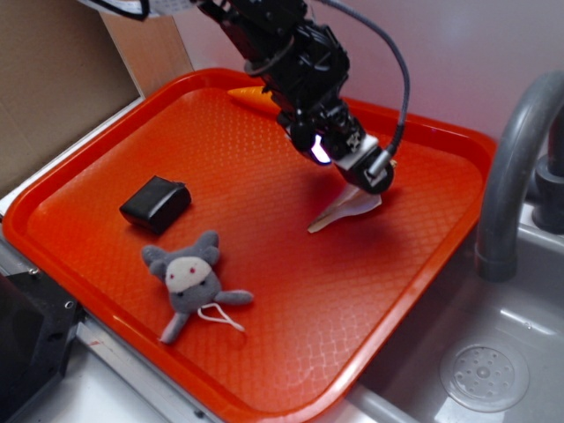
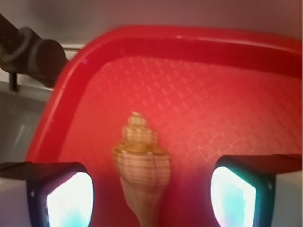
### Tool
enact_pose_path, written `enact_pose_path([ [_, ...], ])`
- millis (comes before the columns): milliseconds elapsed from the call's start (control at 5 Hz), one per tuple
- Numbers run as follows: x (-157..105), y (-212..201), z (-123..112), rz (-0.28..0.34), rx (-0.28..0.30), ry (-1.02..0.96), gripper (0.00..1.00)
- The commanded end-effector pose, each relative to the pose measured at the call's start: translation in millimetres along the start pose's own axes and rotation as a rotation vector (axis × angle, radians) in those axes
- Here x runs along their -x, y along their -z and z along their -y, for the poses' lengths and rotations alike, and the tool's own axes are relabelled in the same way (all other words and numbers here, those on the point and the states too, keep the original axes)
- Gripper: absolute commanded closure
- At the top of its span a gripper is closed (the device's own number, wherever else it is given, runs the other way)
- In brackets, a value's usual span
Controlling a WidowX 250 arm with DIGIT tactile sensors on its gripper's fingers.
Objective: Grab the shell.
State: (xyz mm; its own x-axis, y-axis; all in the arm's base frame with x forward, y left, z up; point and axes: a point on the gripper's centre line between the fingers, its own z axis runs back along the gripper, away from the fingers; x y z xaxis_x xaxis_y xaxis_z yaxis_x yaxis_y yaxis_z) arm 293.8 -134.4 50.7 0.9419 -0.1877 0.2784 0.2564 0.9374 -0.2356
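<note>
The shell (image 2: 141, 165) is tan and cream with a ridged spire pointing away from me, lying on the red tray (image 2: 199, 94). It rests between my two fingers, with a gap on each side and no contact. My gripper (image 2: 150, 198) is open around it. From the exterior view, the gripper (image 1: 352, 172) hangs low over the shell (image 1: 344, 210), whose whitish tail points to the front left; its spire is hidden by the fingers.
On the tray (image 1: 414, 291) a black block (image 1: 155, 204) and a grey plush toy (image 1: 191, 280) lie at the front left. An orange carrot (image 1: 251, 95) lies at the back. A grey faucet (image 1: 520, 159) and sink (image 1: 485, 370) stand at the right.
</note>
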Motion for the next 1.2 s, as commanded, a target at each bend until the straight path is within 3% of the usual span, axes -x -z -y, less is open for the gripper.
enact_pose_path([
  [0, -17, 5, 10, -0.015, -0.148, 0.068, 0.00],
  [200, -17, 11, 12, -0.028, -0.151, 0.102, 0.00],
  [400, -18, 11, 12, -0.025, -0.161, 0.104, 0.98],
  [800, -12, -20, 10, -0.028, -0.187, 0.125, 1.00],
  [1000, -6, -64, 2, -0.058, -0.164, 0.119, 1.00],
])
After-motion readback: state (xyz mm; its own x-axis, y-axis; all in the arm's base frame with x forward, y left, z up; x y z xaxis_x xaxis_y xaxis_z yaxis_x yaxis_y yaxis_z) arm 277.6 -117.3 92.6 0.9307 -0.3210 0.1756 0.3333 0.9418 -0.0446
